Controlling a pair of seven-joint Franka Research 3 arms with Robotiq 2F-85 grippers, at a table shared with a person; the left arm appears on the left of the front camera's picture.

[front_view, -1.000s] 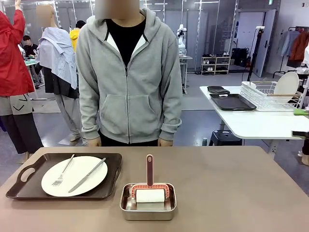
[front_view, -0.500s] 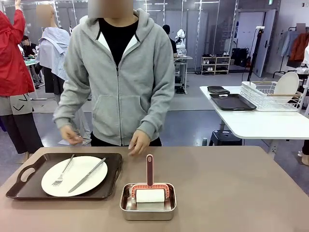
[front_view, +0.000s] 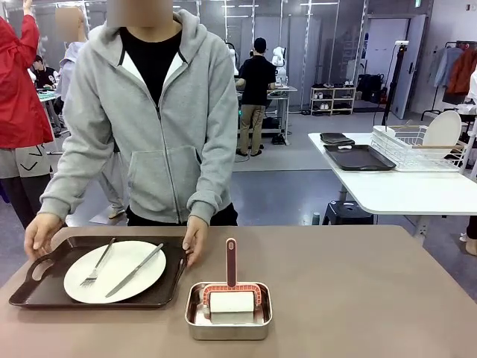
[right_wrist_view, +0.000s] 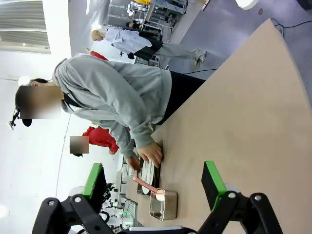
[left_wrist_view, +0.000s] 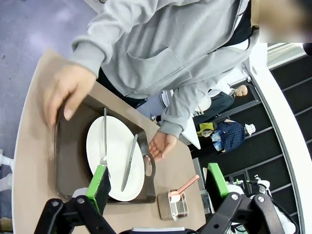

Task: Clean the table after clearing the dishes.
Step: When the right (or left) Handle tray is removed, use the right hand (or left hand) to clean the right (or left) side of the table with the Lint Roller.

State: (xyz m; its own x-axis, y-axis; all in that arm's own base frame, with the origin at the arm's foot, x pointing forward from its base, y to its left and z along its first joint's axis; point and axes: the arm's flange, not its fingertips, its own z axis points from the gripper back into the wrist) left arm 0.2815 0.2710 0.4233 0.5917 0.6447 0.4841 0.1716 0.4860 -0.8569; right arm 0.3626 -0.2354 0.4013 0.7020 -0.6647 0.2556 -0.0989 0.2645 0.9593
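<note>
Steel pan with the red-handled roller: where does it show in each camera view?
Front view: steel pan low centre, right of the dark tray.
Left wrist view: pan bottom centre, just off the tray's corner.
Right wrist view: pan bottom centre, below the tray.
Shared landmark: the tray holding the white plate.

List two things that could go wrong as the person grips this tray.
The fork and knife lie loose on the plate; if the tray tilts on lifting, they may slide off.
The person's hand is close to the upright roller handle in the steel pan and might knock it.
</note>
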